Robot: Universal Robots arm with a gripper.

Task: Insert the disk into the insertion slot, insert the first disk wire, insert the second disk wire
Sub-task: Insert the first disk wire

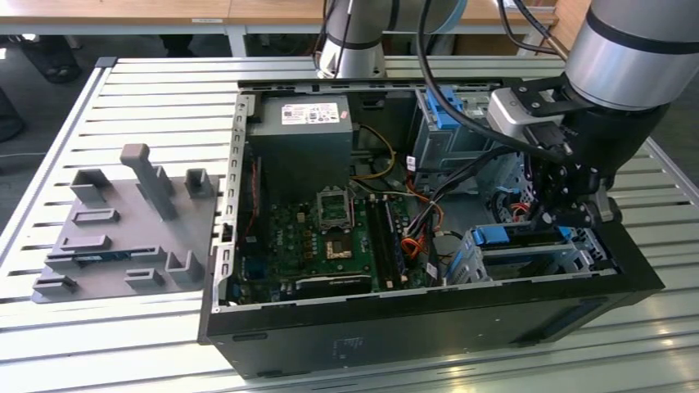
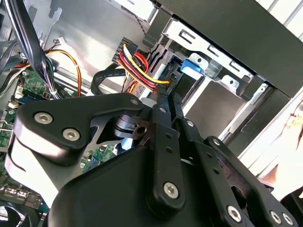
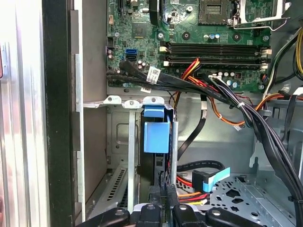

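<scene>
Where the open computer case [image 1: 437,332] comes nearest the exterior view's right, the disk [image 1: 522,236] is seen lying inside the insertion slot [image 1: 543,264], with its bright blue carrier frame showing between the low silver-grey walls. In the first wrist view the disk [image 3: 156,136] is seen end-on, with the blue frame framed by the cage's thin metal uprights [image 3: 129,142].

The gripper [image 3: 162,191] is held right at the end of the disk. Its two black fingers [image 2: 161,142] are drawn close together on a disk wire [image 2: 163,82] — a black plug fed by red, yellow and black leads — and the plug is pressed just beside the blue frame. A flat black cable with a light-blue plug [image 3: 211,177] is left lying loose on the perforated floor of the case, near the fingers but apart from them.

Beyond the slot, a taller grey cage with a blue latch [image 1: 443,123] is mounted. The green motherboard [image 1: 327,237] fills the middle of the case, and a grey power supply [image 1: 300,131] is fitted at its far end. The case is set on a slatted metal table [image 1: 131,344], and a grey fixture plate [image 1: 120,237] is placed towards the exterior view's left — well apart from the arm [image 1: 623,49].
</scene>
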